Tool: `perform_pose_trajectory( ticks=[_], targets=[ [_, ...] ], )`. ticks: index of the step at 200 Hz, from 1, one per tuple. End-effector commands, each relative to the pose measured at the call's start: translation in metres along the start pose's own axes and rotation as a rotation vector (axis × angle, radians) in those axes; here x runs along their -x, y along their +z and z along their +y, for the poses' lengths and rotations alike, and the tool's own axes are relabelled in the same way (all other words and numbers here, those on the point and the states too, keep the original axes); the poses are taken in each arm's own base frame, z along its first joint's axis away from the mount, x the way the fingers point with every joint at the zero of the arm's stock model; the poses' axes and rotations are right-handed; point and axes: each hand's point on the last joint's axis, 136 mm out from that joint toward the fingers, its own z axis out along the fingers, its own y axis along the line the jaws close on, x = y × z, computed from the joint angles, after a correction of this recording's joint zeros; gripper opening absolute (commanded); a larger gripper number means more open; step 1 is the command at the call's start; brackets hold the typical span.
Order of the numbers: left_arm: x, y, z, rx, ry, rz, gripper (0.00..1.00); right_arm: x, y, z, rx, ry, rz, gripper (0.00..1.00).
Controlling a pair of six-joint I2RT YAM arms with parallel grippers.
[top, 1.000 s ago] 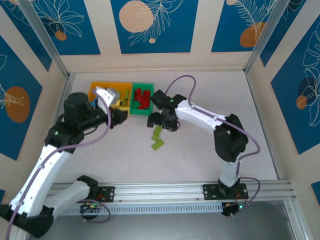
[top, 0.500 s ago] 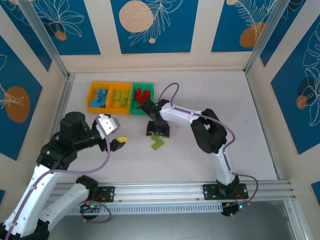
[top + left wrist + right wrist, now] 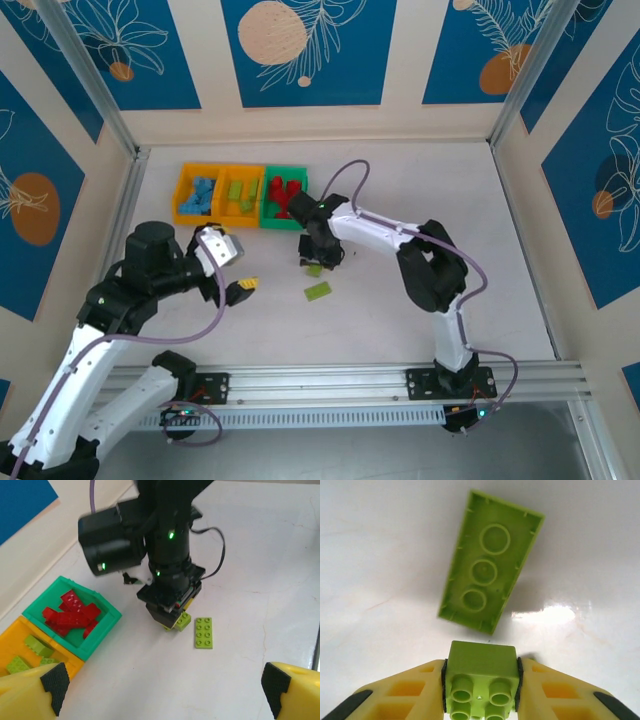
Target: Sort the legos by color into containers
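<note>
Right pincer (image 3: 480, 680) clamped on a small lime brick (image 3: 481, 666).
Side grip suits lifting it to the lime-holding yellow bin (image 3: 241, 168) at ten o'clock; left pincer (image 3: 165, 685) gapes, empty.

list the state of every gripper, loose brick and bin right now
left gripper, open, empty
right gripper, shut on small lime brick
small lime brick, clamped between the right gripper's fingers
long lime brick, loose on the table
green bin, holds red bricks
middle yellow bin, holds lime bricks
left yellow bin, holds blue bricks
</note>
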Motion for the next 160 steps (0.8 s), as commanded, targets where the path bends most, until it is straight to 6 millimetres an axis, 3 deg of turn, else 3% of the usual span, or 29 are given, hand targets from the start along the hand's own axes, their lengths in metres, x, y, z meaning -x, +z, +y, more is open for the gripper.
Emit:
perform_pose_trajectory(
  ticks=[1,28,56,85,114,127,144,160],
  targets=[
    [0.014,-0.006,0.009,0.064,-0.023,-0.064,1.0,0.022,-0.061,0.03,0.143,-0.054,-0.18,0.35],
    [0.027,-0.012,0.042,0.224,-0.24,-0.123,1.0,0.051,-0.096,0.075,0.252,-0.214,-0.401,0.35],
    [0.017,-0.015,0.071,0.373,-0.47,-0.09,1.0,0.093,-0.105,0.125,0.337,-0.35,-0.56,0.35],
    [0.007,-0.016,0.081,0.438,-0.601,-0.073,1.0,0.13,-0.089,0.172,0.352,-0.469,-0.654,0.35],
    [0.003,-0.009,0.077,0.412,-0.621,-0.075,1.0,0.153,-0.065,0.211,0.376,-0.586,-0.676,0.36],
    [0.0,-0.005,0.074,0.396,-0.618,-0.066,1.0,0.163,-0.065,0.225,0.384,-0.626,-0.708,0.42],
    [-0.005,0.0,0.069,0.373,-0.608,-0.047,1.0,0.172,-0.069,0.233,0.399,-0.657,-0.744,0.61],
    [-0.012,0.004,0.065,0.356,-0.594,-0.021,1.0,0.173,-0.092,0.236,0.441,-0.664,-0.763,0.69]
  ],
)
